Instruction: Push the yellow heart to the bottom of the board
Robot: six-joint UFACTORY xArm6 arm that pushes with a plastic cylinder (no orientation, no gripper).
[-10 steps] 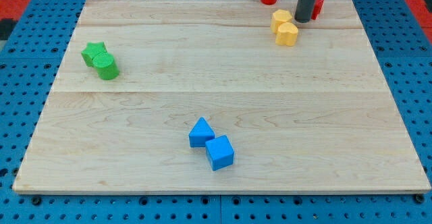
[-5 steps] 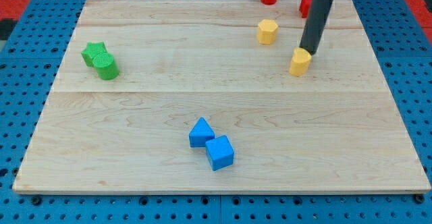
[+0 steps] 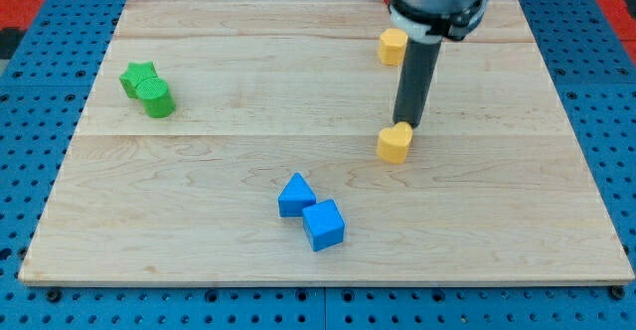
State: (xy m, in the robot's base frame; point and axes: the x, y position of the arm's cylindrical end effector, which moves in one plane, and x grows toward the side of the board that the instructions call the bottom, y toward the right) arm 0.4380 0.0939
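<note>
The yellow heart (image 3: 395,143) lies flat on the board, right of centre of the frame, lobes facing up.

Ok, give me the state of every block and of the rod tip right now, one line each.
my tip: down on the board, touching the top side of the yellow heart.
yellow heart: mid-board, not at the bottom edge yet.
other yellow block: alone near the view's top, partly behind the rod.
green blocks: two touching, at the view's left.
blue blocks: two touching, lower centre.
board: flat, wooden.
</note>
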